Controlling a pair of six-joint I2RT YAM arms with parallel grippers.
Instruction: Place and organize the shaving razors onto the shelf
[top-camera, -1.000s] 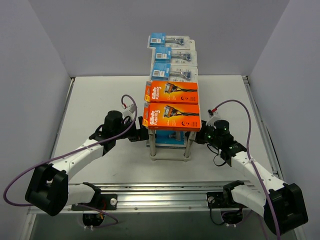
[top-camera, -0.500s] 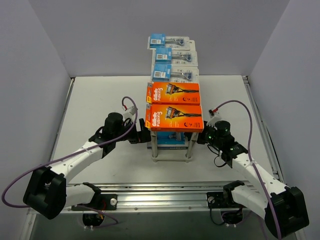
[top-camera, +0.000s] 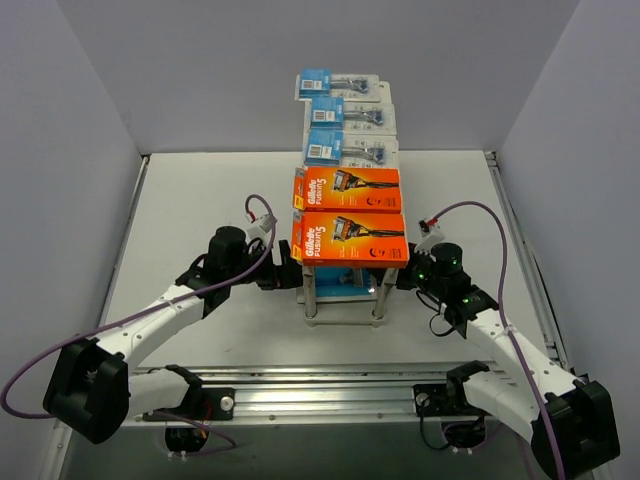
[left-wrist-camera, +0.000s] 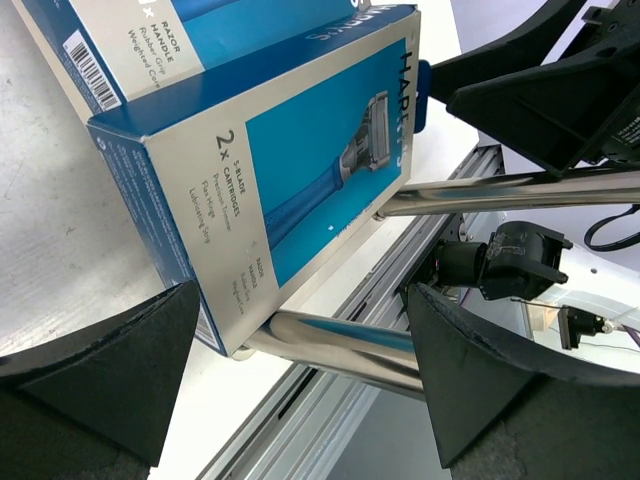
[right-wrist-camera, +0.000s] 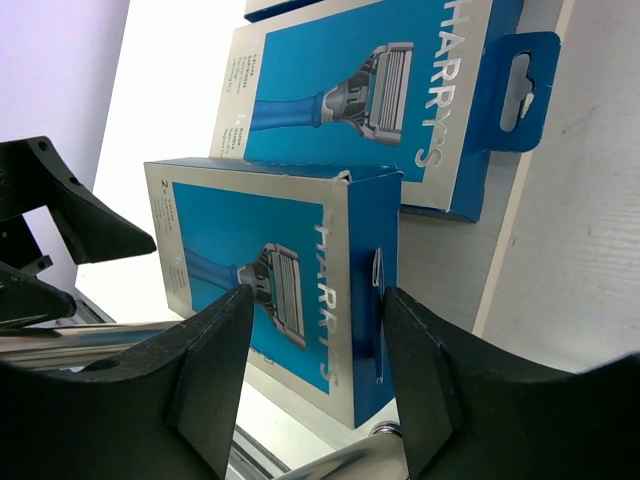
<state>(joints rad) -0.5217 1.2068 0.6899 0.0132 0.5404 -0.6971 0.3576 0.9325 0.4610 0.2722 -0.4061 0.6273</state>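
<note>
I am reading left claw (left-wrist-camera: 300, 300) and right claw (right-wrist-camera: 315, 295) both spread, flanking a blue-and-white razor box (left-wrist-camera: 300, 170) on the shelf (top-camera: 378, 297).

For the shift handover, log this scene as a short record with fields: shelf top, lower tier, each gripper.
shelf top: three blister packs in a row at the far end, two orange boxes one behind the other at the near end
lower tier: at least three blue-and-white boxes
left gripper: open wide at the shelf's left side, lower tier, a blue-and-white box ahead between its fingers
right gripper: open at the shelf's right side, lower tier, facing the nearest blue-and-white box; contact cannot be told
</note>
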